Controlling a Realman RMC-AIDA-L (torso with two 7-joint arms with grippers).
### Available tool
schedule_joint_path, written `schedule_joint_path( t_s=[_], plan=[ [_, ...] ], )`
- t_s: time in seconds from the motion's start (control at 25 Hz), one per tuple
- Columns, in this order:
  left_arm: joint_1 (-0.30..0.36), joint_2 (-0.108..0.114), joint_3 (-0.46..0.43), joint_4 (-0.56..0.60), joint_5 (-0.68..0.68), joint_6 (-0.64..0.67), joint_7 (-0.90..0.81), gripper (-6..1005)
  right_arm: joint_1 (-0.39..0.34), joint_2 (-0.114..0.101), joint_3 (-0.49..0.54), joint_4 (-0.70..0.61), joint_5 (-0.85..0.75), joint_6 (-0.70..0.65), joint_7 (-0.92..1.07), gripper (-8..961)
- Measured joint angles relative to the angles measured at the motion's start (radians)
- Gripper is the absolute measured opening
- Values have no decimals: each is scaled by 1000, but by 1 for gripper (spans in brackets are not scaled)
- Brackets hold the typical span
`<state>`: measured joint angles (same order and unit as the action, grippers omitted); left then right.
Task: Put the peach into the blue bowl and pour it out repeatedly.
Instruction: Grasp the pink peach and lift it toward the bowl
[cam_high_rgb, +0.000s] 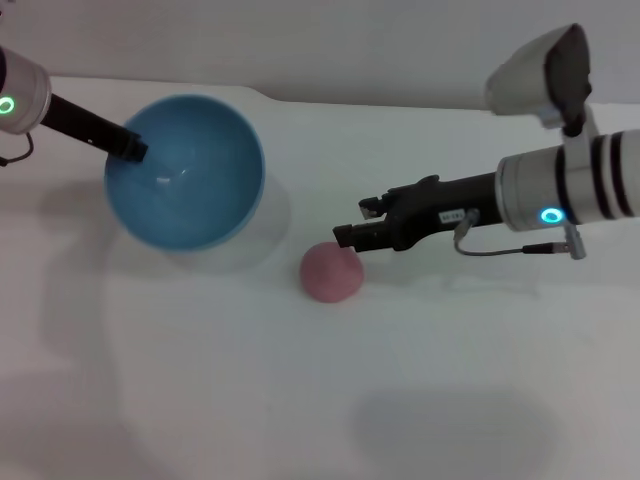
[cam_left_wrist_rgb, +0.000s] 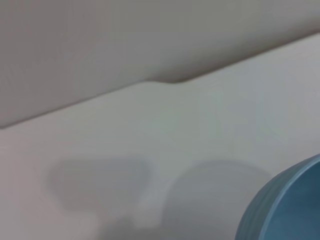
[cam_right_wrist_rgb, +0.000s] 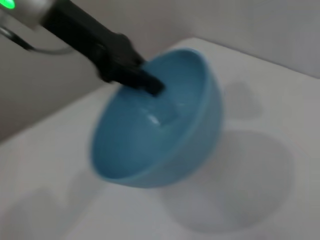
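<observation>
The worktop (cam_high_rgb: 200, 380) is plain white and matte, with nothing printed on it. Its far edge is not straight: near the middle there is a small step, and past it the edge runs on a little nearer the front. Behind the worktop stands a wall (cam_high_rgb: 330, 40) in pale grey-beige, without windows or marks. The light comes from above and is soft. It makes several faint grey shadows on the white surface, one wide shadow (cam_high_rgb: 450, 430) near the front edge and lighter ones toward the left side.
</observation>
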<state>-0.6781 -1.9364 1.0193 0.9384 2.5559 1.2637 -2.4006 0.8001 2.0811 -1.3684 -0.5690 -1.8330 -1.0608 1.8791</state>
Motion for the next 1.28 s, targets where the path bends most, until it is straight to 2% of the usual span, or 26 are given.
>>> schedule_joint_path(
  t_s=[0.12,0.28,0.6,0.96,1.28],
  plan=[
    [-1,0,-1,19,28,42,-7,0,-8,6,-71,7,22,102,0,633],
    [1,-5,-2,36,40,77,-14,0,-14,8,-215,33,162,216,-3,632],
    [-6,-16,6,37,42,101,-6,-1,-10,10,-454,37,295,350,1,630],
    [-15,-33,8,39,43,105,1,-1,-13,10,-678,38,467,505,1,628],
    [-16,-43,8,52,43,106,2,-1,-23,10,-757,41,554,577,1,626]
  ],
)
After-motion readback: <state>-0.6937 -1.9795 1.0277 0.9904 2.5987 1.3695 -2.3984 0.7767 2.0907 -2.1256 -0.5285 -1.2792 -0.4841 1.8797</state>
